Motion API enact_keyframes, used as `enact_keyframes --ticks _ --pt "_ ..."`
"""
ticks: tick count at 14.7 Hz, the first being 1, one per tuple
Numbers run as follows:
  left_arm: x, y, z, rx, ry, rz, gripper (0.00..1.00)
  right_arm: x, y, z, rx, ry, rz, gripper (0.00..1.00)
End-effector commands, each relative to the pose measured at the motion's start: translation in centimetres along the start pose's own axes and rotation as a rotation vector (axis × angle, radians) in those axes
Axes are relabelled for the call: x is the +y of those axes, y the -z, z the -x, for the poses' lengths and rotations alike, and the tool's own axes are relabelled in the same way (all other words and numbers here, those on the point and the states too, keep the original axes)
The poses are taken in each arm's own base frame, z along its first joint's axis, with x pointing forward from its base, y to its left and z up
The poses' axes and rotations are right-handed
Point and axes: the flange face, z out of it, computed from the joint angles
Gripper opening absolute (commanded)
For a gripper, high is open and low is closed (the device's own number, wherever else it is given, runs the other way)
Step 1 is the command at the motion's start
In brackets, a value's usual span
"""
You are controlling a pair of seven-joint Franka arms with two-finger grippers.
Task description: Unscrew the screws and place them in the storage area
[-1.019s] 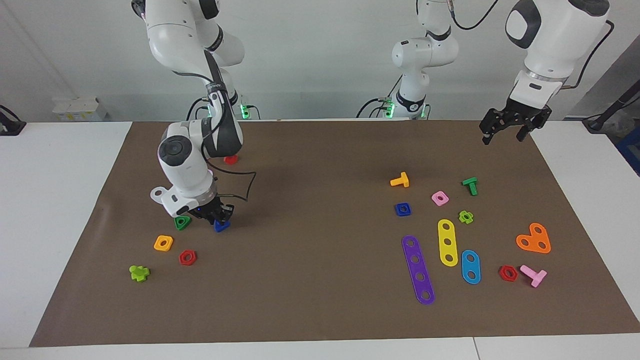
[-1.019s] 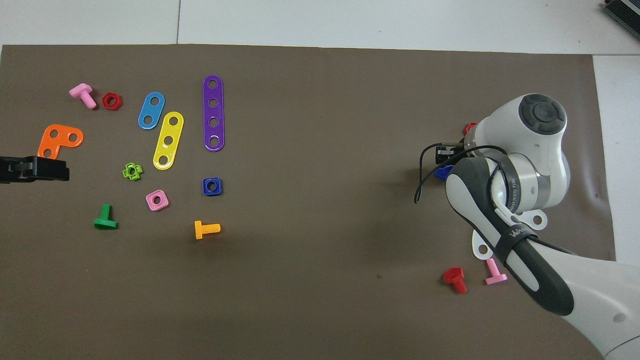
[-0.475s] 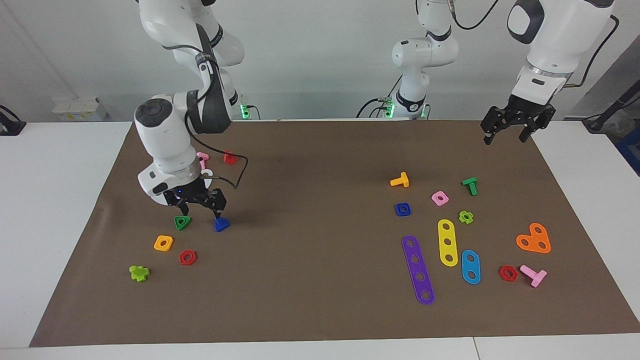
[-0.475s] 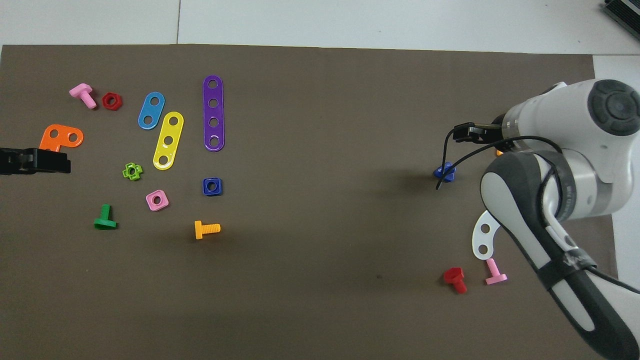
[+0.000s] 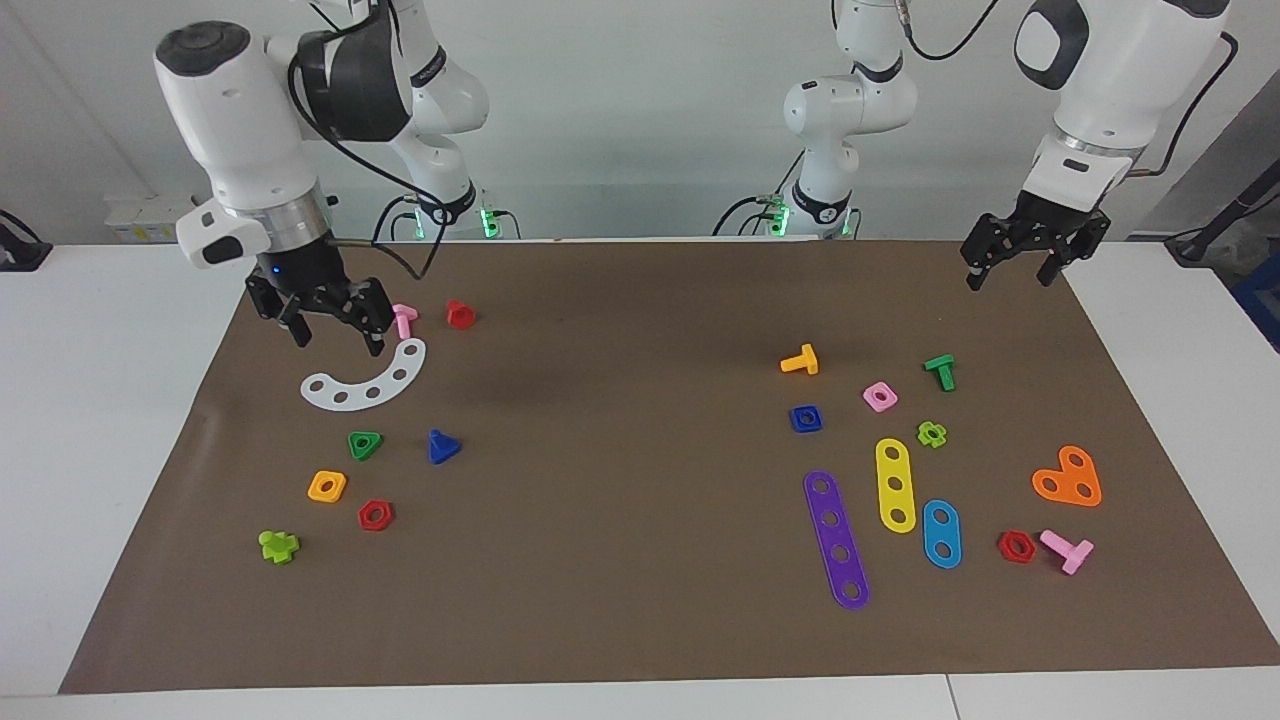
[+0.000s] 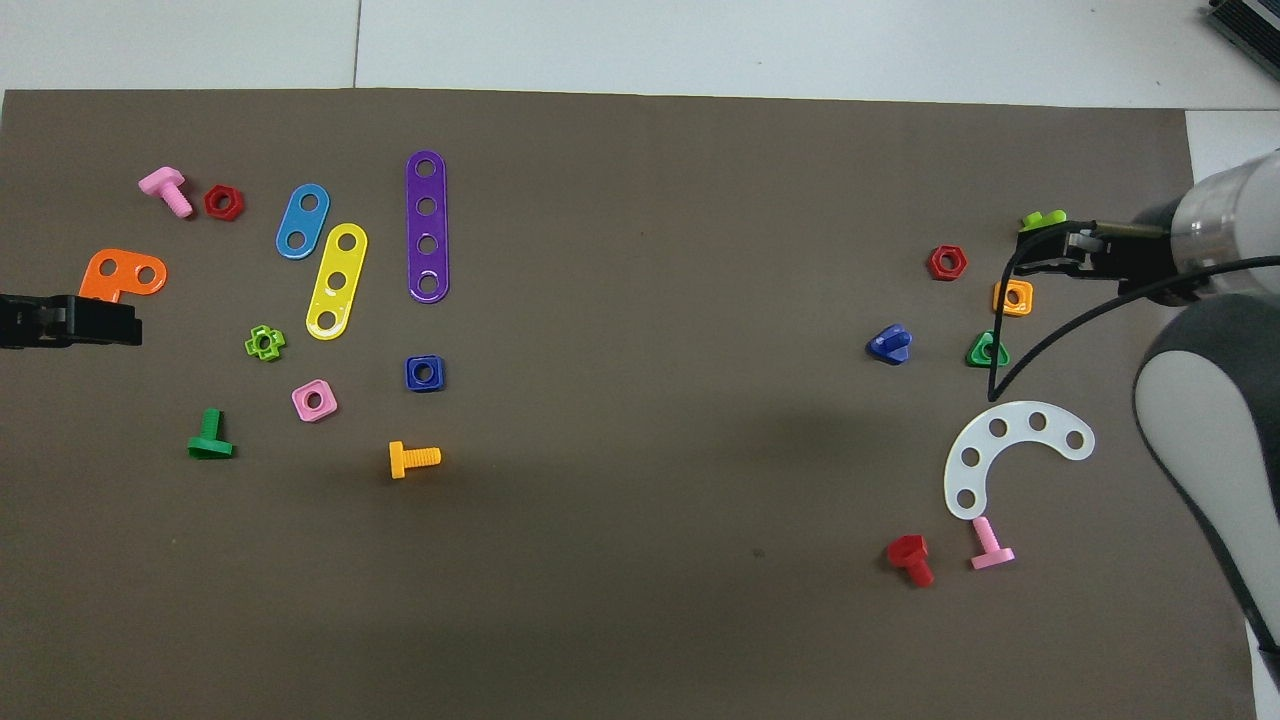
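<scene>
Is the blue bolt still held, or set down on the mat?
Set down. The blue bolt lies on the mat beside the green nut; the right end effector hangs open above the mat.

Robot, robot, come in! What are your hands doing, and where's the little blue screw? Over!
Right gripper open, empty, up over the mat. Left gripper open, waiting over the mat's edge. Blue screw on the mat beside the green triangular nut. Nothing blocking.
</scene>
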Motion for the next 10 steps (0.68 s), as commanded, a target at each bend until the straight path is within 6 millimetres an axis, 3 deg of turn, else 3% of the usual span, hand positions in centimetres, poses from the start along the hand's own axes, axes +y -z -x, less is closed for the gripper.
enact_keyframes --ticks 1,5,10 --pt "0.1 1.5 -0.8 -0.011 -0.006 0.027 1.0 1.1 3.0 -0.3 -0.044 0.019 -0.006 1.0" --pt "-0.3 3.2 -2.8 -0.031 -0.006 0.028 1.0 1.7 5.3 1.7 -0.094 0.071 0.006 1.0" --pt "-0.6 2.8 -6.1 -0.075 -0.006 0.035 1.0 1.1 4.9 2.7 -0.129 0.084 0.013 1.0"
